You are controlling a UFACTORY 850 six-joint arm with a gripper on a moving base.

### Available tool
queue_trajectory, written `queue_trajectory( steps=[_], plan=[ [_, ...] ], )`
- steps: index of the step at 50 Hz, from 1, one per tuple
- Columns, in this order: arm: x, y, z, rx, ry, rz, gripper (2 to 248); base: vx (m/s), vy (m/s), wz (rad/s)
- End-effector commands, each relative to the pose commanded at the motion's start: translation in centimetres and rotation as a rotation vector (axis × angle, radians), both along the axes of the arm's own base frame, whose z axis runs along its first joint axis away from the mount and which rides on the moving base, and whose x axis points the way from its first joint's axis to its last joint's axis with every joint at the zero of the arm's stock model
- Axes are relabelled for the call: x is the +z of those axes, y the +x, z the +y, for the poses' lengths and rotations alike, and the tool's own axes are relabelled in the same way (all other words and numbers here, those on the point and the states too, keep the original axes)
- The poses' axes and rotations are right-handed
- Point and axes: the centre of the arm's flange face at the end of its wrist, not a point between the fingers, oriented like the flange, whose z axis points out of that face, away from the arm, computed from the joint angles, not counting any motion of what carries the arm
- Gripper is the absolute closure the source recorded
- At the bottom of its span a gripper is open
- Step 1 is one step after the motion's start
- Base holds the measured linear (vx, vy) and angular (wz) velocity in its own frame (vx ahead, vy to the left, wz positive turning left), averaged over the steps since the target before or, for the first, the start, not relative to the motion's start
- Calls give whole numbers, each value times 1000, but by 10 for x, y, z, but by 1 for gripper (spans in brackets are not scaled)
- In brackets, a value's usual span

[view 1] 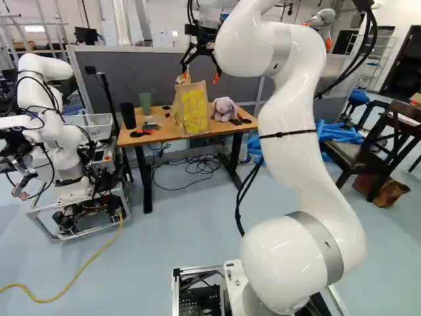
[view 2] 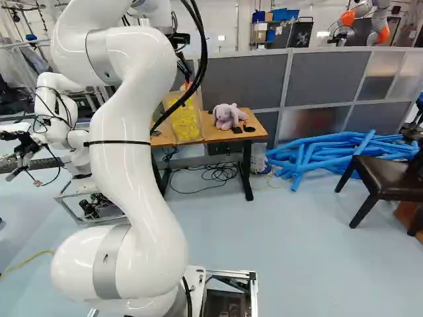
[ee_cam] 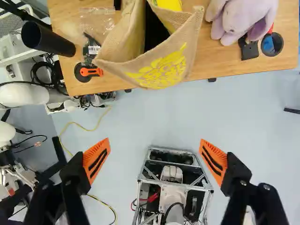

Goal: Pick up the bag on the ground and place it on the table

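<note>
In the left base view my gripper (view 1: 200,74) is above the tan bag (view 1: 195,110), which stands upright on the wooden table (view 1: 152,136). The right base view shows the same bag (view 2: 186,121) partly behind my arm. Seen from the wrist, the gripper (ee_cam: 155,158) is open, its orange pads wide apart with nothing between them. Ahead of the fingers is the bag (ee_cam: 161,68) with its yellow print, its mouth open and something yellow and dark inside. Its base is hidden in the wrist view.
A purple plush toy (view 2: 228,116) sits beside the bag. Dark cup (view 1: 128,116), green cup (view 1: 145,103) and small tools share the tabletop. Another robot (view 1: 56,118) stands left of the table. Cables lie beneath it; blue tubes (view 2: 324,155) and a chair (view 2: 383,177) are to the right.
</note>
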Motion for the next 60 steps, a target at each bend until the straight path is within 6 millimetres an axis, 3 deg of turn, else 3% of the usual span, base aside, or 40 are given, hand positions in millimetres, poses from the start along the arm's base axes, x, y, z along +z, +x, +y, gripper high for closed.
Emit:
queue_trajectory(
  steps=[31, 60],
  plan=[
    [-7, 0, -3, -6, 2, -25, 3, 0, 0, 0],
    [-27, -2, -11, -21, 5, -94, 3, 0, 0, 0]
  ],
)
